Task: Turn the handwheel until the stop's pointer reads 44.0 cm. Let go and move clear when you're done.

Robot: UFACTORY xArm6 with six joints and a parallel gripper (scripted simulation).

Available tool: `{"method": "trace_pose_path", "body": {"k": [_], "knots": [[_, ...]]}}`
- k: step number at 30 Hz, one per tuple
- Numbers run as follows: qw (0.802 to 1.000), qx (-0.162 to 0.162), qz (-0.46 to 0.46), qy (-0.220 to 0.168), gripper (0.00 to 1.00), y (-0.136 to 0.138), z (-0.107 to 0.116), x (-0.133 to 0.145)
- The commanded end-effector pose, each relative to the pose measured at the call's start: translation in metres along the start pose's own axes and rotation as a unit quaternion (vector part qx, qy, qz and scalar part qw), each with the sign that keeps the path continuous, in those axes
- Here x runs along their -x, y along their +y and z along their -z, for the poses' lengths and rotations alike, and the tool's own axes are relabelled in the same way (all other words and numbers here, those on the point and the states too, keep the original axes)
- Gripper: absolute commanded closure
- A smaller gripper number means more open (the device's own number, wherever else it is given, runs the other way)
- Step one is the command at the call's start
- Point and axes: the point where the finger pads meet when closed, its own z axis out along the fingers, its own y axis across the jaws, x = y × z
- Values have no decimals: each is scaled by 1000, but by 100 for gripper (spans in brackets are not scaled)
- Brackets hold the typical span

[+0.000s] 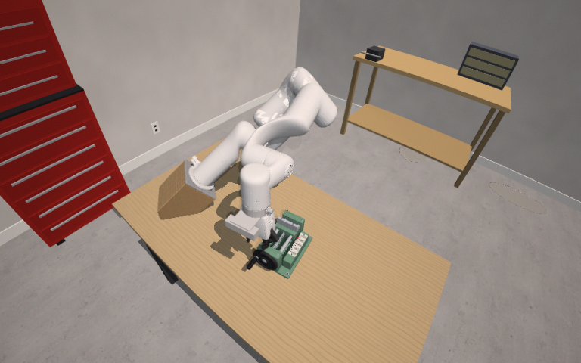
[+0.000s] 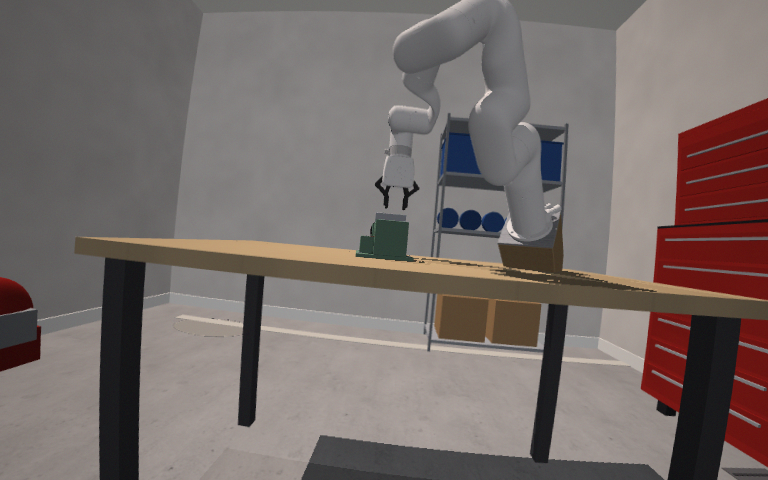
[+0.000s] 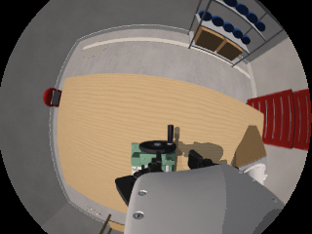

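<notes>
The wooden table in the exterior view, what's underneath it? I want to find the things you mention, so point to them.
Black legs and a dark mat point(image 2: 453, 464) on the floor show beneath the wooden table point(image 1: 364, 299) point(image 2: 226, 257) point(image 3: 107, 107); the nearer legs cover strips of whatever lies behind them.

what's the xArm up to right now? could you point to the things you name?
The white six-joint arm point(image 1: 254, 188) point(image 2: 400, 120) has its black-fingered hand point(image 1: 258, 242) point(image 2: 395, 207) poised over a green fixture point(image 1: 287, 272) point(image 2: 390, 240) point(image 3: 137, 157) on the wooden table point(image 1: 343, 290) point(image 2: 226, 257) point(image 3: 112, 107). The fingers are parted, with nothing between them. The job is turning the black round handwheel point(image 1: 271, 266) point(image 3: 146, 147) until the pointer reads 44.0 cm; the hand isn't gripping it. The pointer's reading is too small to make out.
</notes>
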Motion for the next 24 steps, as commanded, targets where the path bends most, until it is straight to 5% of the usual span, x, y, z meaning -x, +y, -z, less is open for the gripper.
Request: {"method": "trace_pose_path", "body": {"k": [1,16,24], "knots": [[1000,0,2,-3,43,3,-1,-33],[1000,0,2,-3,43,5,-1,-42],[1000,0,2,-3,43,5,-33,-42]]}}
